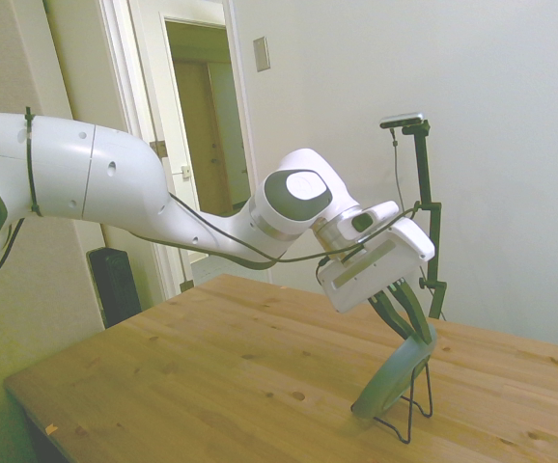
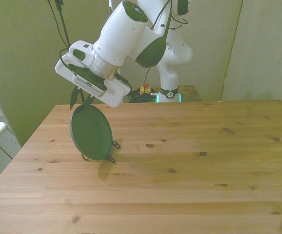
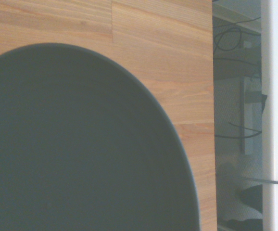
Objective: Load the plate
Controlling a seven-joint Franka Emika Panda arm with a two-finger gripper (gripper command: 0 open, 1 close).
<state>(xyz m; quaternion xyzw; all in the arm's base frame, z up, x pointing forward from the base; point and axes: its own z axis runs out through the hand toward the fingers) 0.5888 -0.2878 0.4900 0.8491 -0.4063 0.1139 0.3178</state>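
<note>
While the gripper (image 1: 416, 323) clamps its top rim, the plate (image 2: 91, 131) stands tilted on edge.
Its lower edge rests in the wire stand (image 1: 411, 400) near the table (image 2: 190, 161)'s left side.

plate (image 2: 90, 132) in wire stand (image 1: 412, 403), on table (image 2: 190, 165)

The round matte grey-green plate (image 3: 81, 144) runs off the wrist view's edge and hides most of the thin black wire stand (image 2: 112, 151).
</note>
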